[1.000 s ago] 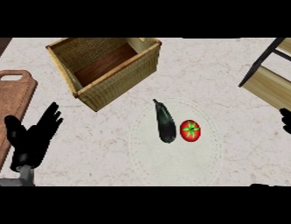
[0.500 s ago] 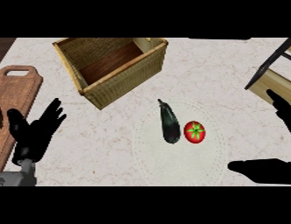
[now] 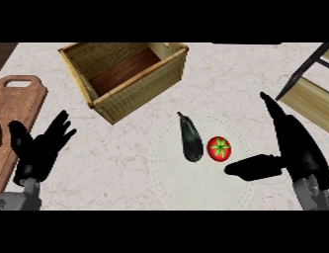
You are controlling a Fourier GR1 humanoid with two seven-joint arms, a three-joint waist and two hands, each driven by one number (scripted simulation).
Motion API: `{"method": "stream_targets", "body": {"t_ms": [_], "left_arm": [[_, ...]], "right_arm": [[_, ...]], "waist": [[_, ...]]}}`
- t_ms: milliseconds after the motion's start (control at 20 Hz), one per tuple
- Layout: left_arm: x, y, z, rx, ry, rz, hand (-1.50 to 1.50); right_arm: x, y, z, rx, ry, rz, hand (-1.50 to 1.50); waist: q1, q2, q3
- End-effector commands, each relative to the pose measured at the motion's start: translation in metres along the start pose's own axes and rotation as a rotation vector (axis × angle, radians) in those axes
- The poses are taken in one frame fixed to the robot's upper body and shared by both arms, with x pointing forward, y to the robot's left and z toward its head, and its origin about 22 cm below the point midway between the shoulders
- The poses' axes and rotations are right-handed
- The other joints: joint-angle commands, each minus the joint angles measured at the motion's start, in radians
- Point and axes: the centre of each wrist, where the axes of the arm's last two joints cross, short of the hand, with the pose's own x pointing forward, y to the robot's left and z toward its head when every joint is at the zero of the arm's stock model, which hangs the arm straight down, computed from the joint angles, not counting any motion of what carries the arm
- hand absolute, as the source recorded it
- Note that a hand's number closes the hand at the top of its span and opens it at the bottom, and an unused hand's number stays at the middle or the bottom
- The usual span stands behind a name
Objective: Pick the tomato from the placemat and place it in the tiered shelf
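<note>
**A:** The fingers [image 3: 283,123] of the right hand [image 3: 307,159] are straight and close together, pointing to the far side. The thumb [image 3: 253,167] is splayed wide to the left, and the hand holds nothing.

**B:** And the tomato [image 3: 219,148]?

**A:** It sits on the pale round placemat [image 3: 168,170], just beyond the thumb's tip. A dark eggplant [image 3: 190,138] lies just beside it on the left; I cannot tell whether they touch.

**B:** How would it handle?

**A:** My guess is light, round and smooth-skinned, so it may roll or slip, and soft enough to bruise. I would take it across its middle, thumb near and fingers far, keeping off the eggplant.

**B:** And the room?

**A:** The counter [image 3: 232,69] is flat pale stone. The tiered shelf [image 3: 320,99] stands far right, with bare counter between it and the tomato. A wicker basket [image 3: 123,74] is far and to the left. A wooden cutting board [image 3: 10,106] lies at the left edge, and the left hand [image 3: 39,150] rests beside it with its fingers spread.
</note>
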Motion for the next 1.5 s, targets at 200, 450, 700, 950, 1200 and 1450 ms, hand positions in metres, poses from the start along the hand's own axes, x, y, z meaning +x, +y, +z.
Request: {"method": "stream_targets", "body": {"t_ms": [200,450,700,950,1200,1450], "left_arm": [[-0.021,-0.006,0.004,0.025,0.084,0.009,0.0],[-0.008,-0.002,-0.013,0.04,0.066,0.014,0.0],[-0.03,0.006,0.013,0.006,0.074,-0.001,0.0],[-0.029,-0.001,0.001,0.029,0.055,-0.004,0.0],[-0.03,-0.009,-0.005,0.015,0.07,0.019,0.0],[-0.022,-0.002,-0.006,0.032,0.071,0.003,0.0]], "right_arm": [[0.013,0.043,-0.008,0.021,0.22,0.067,-1.5],[0.02,0.051,-0.013,-0.015,0.235,0.13,-1.5],[0.013,0.073,-0.028,-0.021,0.255,0.13,-1.5],[0.009,0.086,-0.031,-0.027,0.272,0.123,-1.5],[-0.009,0.09,-0.037,-0.043,0.296,0.185,-1.5],[-0.005,0.115,-0.035,-0.072,0.3,0.209,-1.5]], "waist": [[-0.015,0.003,-0.007],[-0.031,0.005,-0.007],[-0.011,0.004,-0.006],[-0.024,0.005,-0.006],[-0.033,0.005,-0.006],[-0.029,0.004,-0.006]]}}
